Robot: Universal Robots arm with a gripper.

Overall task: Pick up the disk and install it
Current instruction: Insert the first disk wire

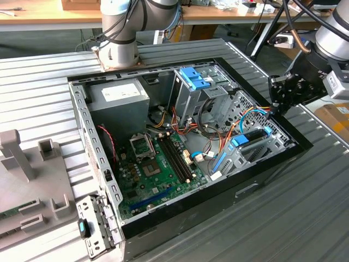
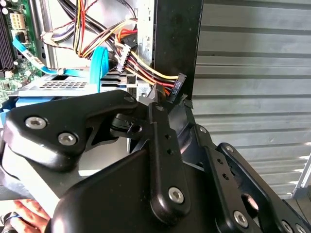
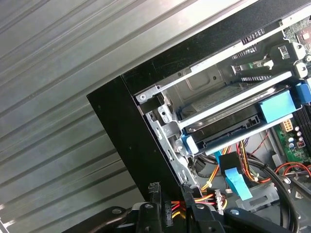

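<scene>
Flat grey metal disk w/ light blue plastic frame (image 3: 223, 128) sits in a bay inside the open black PC box (image 1: 218, 202). Black pincer (image 1: 275, 103) hangs by that corner; can't tell if open or shut. Install looks nearly done, I think. Any more push should go straight in.

The table (image 1: 43, 87) is ribbed grey metal with a dull sheen. The computer case (image 3: 129, 145) has a smooth black painted outer wall, faintly glossy, and an inner frame of bare pale sheet metal punched with holes. The disk (image 3: 228, 128) is dark grey metal in a smooth light blue plastic frame. The gripper (image 2: 172, 104) is matt black with bright metal screw heads. The cables (image 2: 146, 73) have shiny plastic sleeves. The circuit board (image 1: 158, 174) is lacquered green. The desk (image 1: 49, 13) looks like wood.
</scene>
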